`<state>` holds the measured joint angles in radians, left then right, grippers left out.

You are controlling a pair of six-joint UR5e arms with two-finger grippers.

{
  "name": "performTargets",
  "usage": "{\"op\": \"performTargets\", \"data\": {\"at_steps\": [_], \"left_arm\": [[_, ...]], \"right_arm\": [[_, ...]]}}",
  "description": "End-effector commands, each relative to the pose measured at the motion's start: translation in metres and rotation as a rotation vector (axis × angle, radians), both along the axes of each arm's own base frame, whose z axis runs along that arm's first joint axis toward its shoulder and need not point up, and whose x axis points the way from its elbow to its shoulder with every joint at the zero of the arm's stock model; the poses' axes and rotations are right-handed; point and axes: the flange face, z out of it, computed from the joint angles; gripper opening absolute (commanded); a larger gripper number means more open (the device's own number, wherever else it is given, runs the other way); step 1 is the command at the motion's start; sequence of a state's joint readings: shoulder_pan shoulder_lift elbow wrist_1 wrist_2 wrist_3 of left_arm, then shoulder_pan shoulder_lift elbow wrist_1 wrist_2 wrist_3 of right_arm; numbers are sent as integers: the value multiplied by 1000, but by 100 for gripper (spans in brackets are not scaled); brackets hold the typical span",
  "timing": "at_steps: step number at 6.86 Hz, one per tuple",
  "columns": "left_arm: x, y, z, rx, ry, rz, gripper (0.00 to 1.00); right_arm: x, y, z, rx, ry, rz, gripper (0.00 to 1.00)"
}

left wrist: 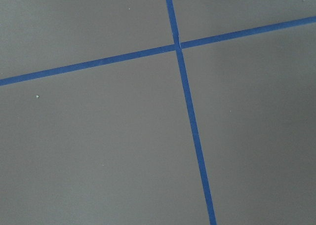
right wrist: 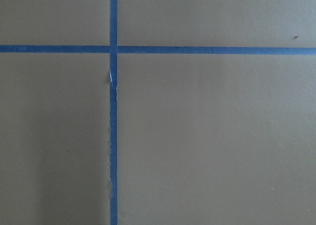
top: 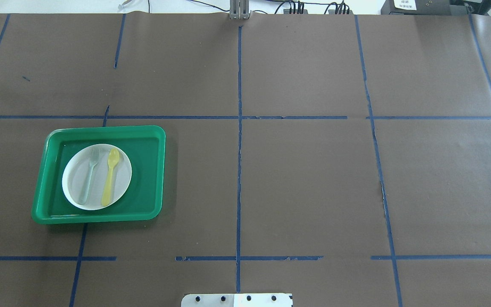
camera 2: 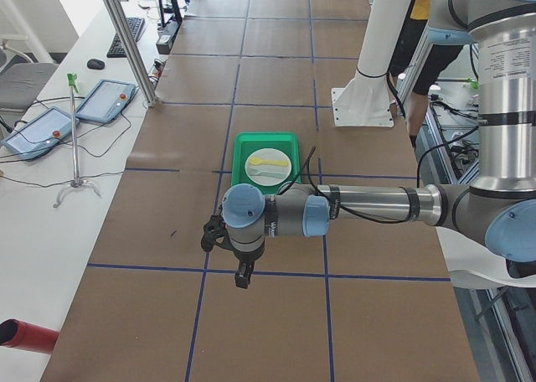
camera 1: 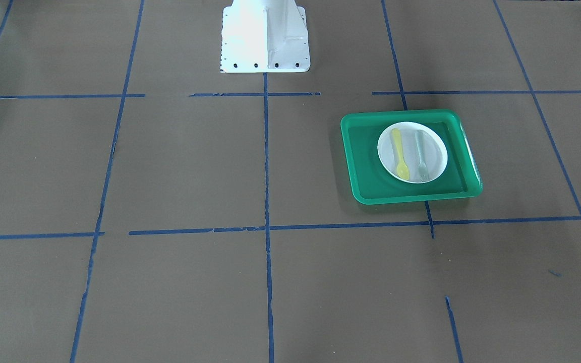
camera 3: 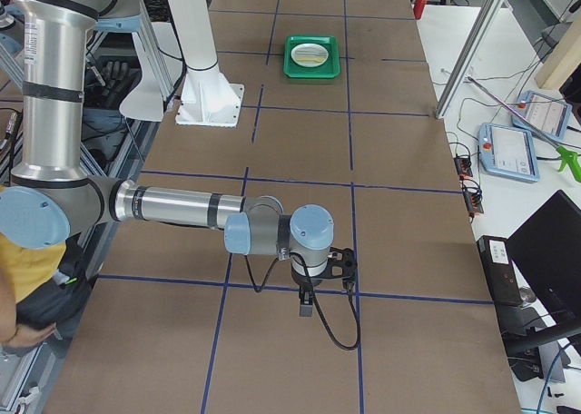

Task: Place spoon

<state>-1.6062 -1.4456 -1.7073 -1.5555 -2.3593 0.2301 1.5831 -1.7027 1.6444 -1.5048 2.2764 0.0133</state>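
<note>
The yellow spoon [camera 1: 400, 154] lies on a white plate [camera 1: 411, 151] inside a green tray [camera 1: 366, 166], beside a pale grey-green fork [camera 1: 421, 154]. In the overhead view the spoon [top: 110, 176] lies right of the fork [top: 90, 175] on the plate [top: 99, 181], its bowl pointing away from the robot. My left gripper [camera 2: 243, 277] hangs over bare table, well away from the tray [camera 2: 243, 160]. My right gripper [camera 3: 306, 307] hangs over the far end of the table, far from the tray [camera 3: 313, 55]. I cannot tell whether either gripper is open or shut. Both wrist views show only table.
The table is covered in brown paper with a blue tape grid [top: 239, 170]. The robot's white base [camera 1: 265, 38] stands at the table's near-robot edge. Tablets and cables [camera 2: 100, 101] lie on a side bench beyond the table.
</note>
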Motion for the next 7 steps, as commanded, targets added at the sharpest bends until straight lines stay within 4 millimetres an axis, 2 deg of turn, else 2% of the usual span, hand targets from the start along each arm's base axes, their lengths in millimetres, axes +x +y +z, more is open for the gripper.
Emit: {"op": "performTargets", "data": {"at_steps": [1, 3, 4, 5, 6, 7], "left_arm": [[0, 4, 1, -5, 0, -1, 100], [0, -2, -11, 18, -1, -4, 100], [1, -8, -29, 54, -3, -3, 100], [8, -20, -60, 61, -4, -44, 100], [43, -38, -96, 117, -1, 10, 100], [67, -47, -133, 164, 12, 25, 100]], "right_arm": [[0, 0, 0, 0, 0, 0, 100], [0, 0, 0, 1, 0, -1, 100], [0, 0, 0, 1, 0, 0, 100], [0, 0, 0, 0, 0, 0, 100], [0, 0, 0, 0, 0, 0, 100], [0, 0, 0, 0, 0, 0, 100]]}}
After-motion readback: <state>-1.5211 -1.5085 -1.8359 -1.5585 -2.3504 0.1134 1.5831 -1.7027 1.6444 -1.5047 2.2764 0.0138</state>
